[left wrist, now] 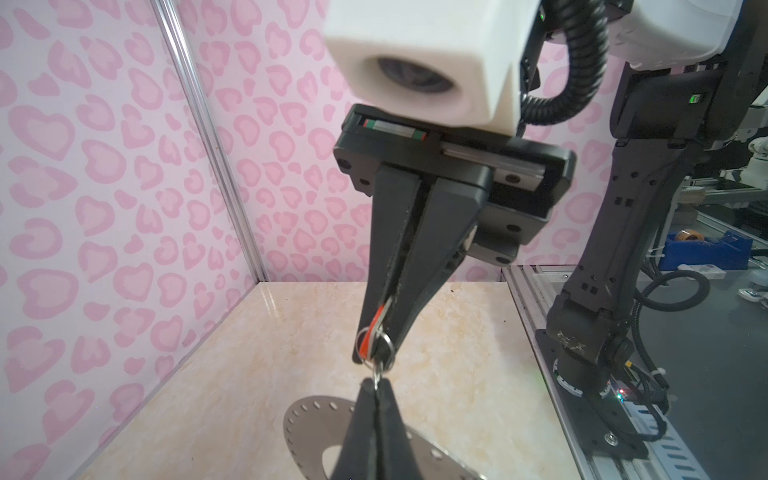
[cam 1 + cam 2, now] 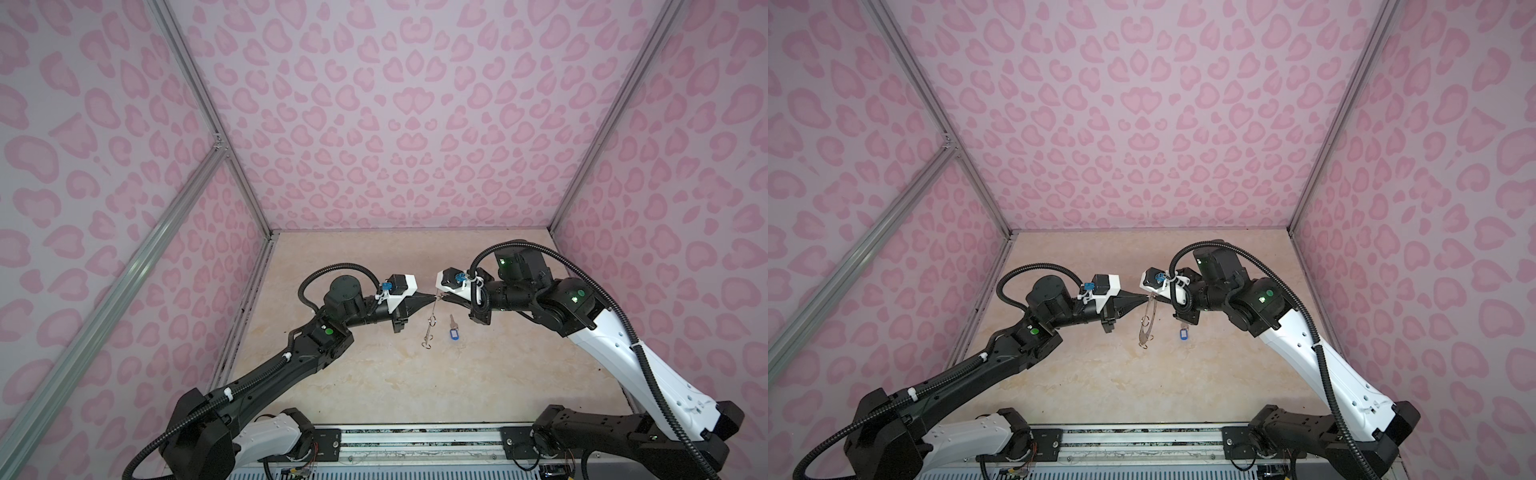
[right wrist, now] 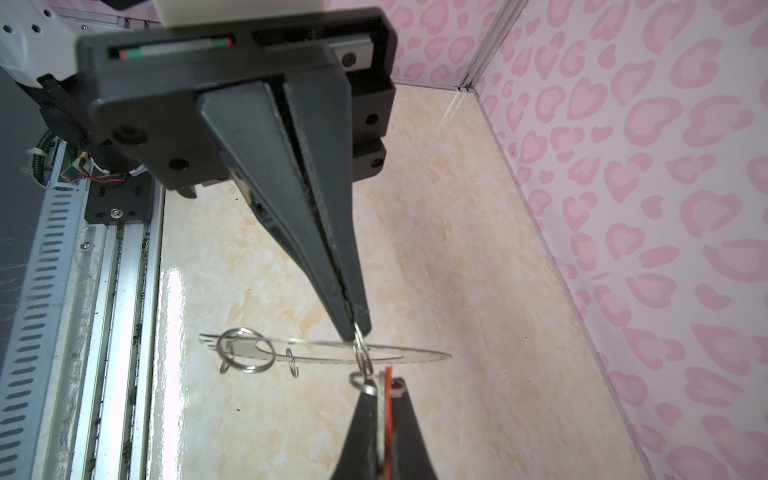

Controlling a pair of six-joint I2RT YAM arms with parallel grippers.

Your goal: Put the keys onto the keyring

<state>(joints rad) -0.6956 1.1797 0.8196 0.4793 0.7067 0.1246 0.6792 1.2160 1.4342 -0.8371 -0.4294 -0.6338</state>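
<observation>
Entry 1, red-tagged key (image 3: 388,411): mostly buried inside my right gripper (image 3: 382,392), itself cut off by the picture's edge; only a red sliver shows
Entry 2, keyring (image 1: 307,432): cropped at the edge of the left wrist view, its middle behind my left gripper (image 1: 376,386); a thin edge-on line in both top views
Entry 3, blue-tagged key (image 2: 1181,333): blade hidden behind my right gripper in a top view
Entry 4, split ring (image 3: 361,380) and wire loop (image 3: 360,347): whether linked, too small to tell
</observation>
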